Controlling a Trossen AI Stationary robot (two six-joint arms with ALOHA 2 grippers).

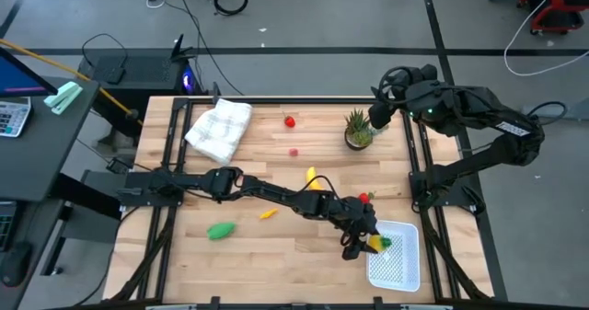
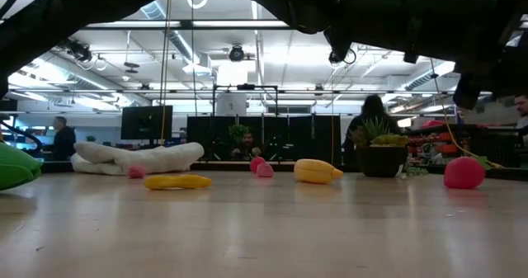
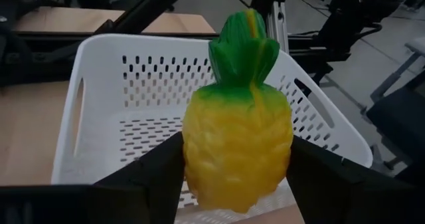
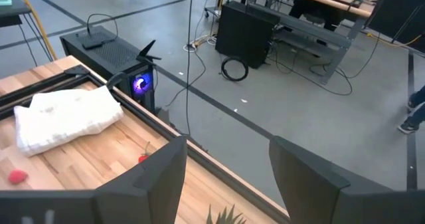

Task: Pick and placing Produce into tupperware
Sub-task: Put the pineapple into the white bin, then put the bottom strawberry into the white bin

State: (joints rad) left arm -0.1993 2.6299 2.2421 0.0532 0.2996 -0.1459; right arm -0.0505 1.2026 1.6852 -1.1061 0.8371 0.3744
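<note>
One pineapple (image 3: 238, 127), left-wrist and high views, over tupperware (image 3: 99, 127).

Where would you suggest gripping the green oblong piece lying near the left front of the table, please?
Probably across the narrow middle of the green oblong piece, coming straight down from above: it lies flat and alone on the table, long axis roughly left-right, so fingers should straddle its short width.

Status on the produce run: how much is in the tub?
Nothing in the tub yet; its mesh floor looks bare. In hand: left claw holds a toy pineapple over it. Left: green piece, banana, orange piece, red pieces. Right claw open, idle.
</note>
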